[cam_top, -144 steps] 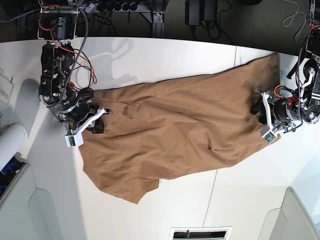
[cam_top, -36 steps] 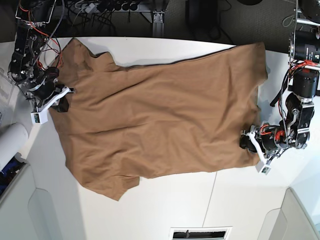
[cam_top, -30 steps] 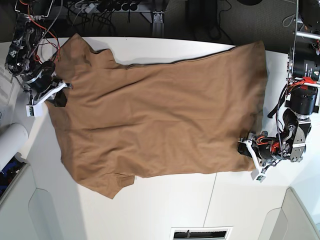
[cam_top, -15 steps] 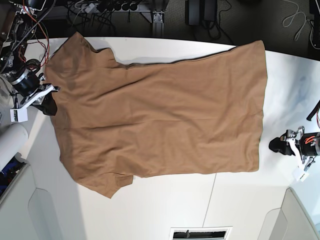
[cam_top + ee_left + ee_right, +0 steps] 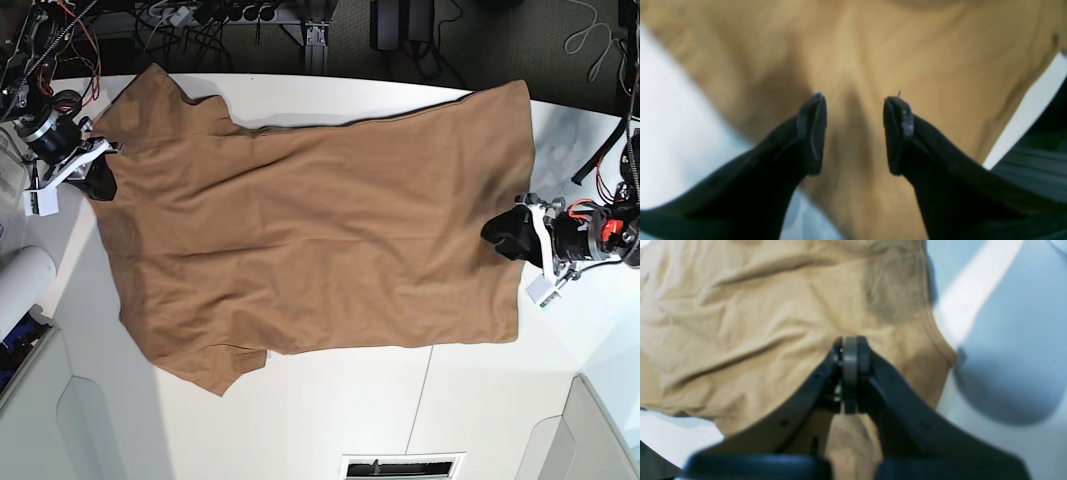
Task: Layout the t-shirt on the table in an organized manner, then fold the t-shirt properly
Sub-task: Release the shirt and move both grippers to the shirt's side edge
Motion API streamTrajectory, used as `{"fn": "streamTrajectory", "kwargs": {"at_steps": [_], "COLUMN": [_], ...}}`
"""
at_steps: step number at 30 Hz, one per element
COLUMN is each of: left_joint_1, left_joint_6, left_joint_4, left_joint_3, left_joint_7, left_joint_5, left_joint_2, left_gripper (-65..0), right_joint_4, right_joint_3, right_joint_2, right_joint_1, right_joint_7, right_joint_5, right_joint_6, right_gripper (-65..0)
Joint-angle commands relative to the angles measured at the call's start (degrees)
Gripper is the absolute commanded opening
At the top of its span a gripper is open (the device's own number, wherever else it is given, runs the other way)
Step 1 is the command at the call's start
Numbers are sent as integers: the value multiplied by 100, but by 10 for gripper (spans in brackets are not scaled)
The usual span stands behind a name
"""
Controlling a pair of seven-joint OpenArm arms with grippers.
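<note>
t-shirt (image 5: 310, 225): tan, spread flat on the table (image 5: 330, 410), long axis running left-right in base view. Covers most of the middle of the tabletop. Straight hem edge on the right, sleeves on the left, one at far left and one at near left.
wrinkles: mostly smooth in base view; right wrist view shows soft creases across the cloth (image 5: 773, 316) near the collar side.
table: white, bare strip along the near edge and at both ends. Thin dark seam line (image 5: 422, 385) runs from below the shirt toward the near edge.
left gripper (image 5: 512, 232): at the right side of base view, over the shirt's hem edge, roughly mid-height of that edge. Left wrist view (image 5: 853, 133): fingers (image 5: 811, 133) spread apart, tan cloth visible in the gap, nothing between them. Whether the tips touch the cloth I cannot tell; picture is blurred.
right gripper (image 5: 98, 183): at the left side of base view, on the shirt's left edge just below the far sleeve. Right wrist view (image 5: 850, 373): fingers pressed together, with cloth all around the tips. Whether a fold of shirt is pinched between them cannot be told; the contact line is hidden by the fingers themselves.
arms: well apart, one at each end of the shirt.
other: white cylinder (image 5: 22, 285) at left edge of the base view, off the shirt. Grey-white bins (image 5: 60, 420) at the near corners. Cables (image 5: 230, 12) on the dark floor beyond the far edge.
</note>
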Motion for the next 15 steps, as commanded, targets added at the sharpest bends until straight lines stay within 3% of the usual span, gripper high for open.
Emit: {"fn": "streamTrajectory", "kwargs": {"at_steps": [1,8,15], "left_joint_1": [-2,114,-581], "left_joint_6": [-32,-32,-32], "left_joint_4": [13,-846,-2039], "left_joint_3": [-46,-46,-46], "left_joint_7": [-144,-1152,-1401], "left_joint_5": [146,1073,1554], "left_joint_2": [-4,382,761], "left_gripper": [-350,-350,-350], "right_joint_4": [72,-81,-457], "right_joint_3": [44,20,20], "right_joint_2": [98,98,96], "right_joint_1": [42,92,90], "right_joint_7": [133,271,389], "right_joint_5": [42,-33,-37], "right_joint_6": [46,48,46], "right_gripper": [-650,-650,-650]}}
